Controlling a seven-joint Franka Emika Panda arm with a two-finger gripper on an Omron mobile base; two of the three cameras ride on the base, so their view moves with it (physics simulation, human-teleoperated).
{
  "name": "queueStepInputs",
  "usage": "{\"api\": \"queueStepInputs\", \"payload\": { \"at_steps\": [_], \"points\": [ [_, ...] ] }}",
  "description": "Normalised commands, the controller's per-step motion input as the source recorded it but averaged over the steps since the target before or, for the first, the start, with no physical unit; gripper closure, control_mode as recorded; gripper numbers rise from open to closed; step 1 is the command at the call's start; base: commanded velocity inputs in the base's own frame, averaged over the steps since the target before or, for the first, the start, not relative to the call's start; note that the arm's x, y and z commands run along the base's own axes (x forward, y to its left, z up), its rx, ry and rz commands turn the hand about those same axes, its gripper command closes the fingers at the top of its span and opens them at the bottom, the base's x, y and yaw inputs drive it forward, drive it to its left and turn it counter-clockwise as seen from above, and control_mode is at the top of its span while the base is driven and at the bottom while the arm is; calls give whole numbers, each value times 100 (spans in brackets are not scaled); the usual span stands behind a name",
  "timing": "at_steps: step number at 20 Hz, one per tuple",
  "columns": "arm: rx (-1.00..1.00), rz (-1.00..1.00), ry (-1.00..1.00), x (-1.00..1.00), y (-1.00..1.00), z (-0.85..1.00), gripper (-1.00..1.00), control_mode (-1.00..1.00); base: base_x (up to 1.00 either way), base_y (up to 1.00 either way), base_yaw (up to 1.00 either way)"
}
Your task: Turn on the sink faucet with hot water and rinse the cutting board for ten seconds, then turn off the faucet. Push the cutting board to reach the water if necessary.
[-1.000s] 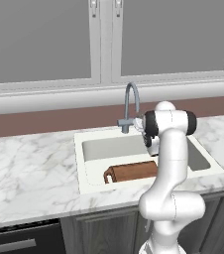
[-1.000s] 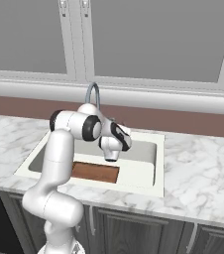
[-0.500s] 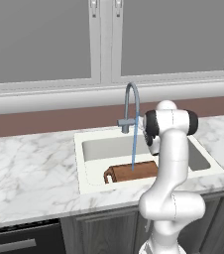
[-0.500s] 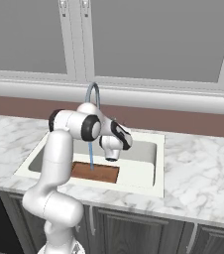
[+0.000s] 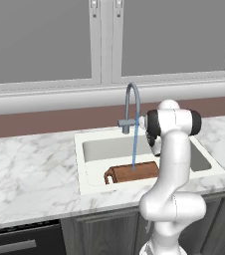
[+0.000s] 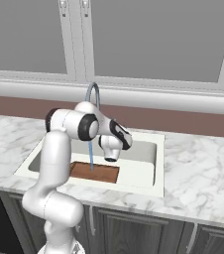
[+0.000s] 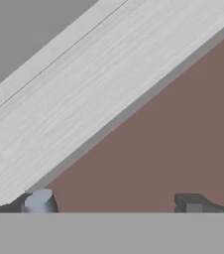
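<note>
Marble surface (image 5: pixel 30 169) nearest; cutting board (image 5: pixel 134 172) flat in sink (image 5: pixel 87 187), water (image 5: pixel 134 149) striking it; rinse step underway; gripper (image 6: pixel 111 157) beside faucet (image 5: pixel 130 107), jaw state unclear; next: hold, then close the lever.

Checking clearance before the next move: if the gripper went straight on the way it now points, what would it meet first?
Probably the reddish-brown wall strip behind the sink; the hand view faces it, below the pale window sill. Depth is unclear.
</note>
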Motion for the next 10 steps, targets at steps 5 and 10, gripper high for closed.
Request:
{"api": "queueStepInputs", "payload": {
  "at_steps": [5, 10],
  "points": [
    [9, -13, 0, -40, -52, -1, -100, -100, 0, 0, 0],
    [3, -4, 0, -9, -11, 0, -100, -100, 0, 0, 0]
  ]
}}
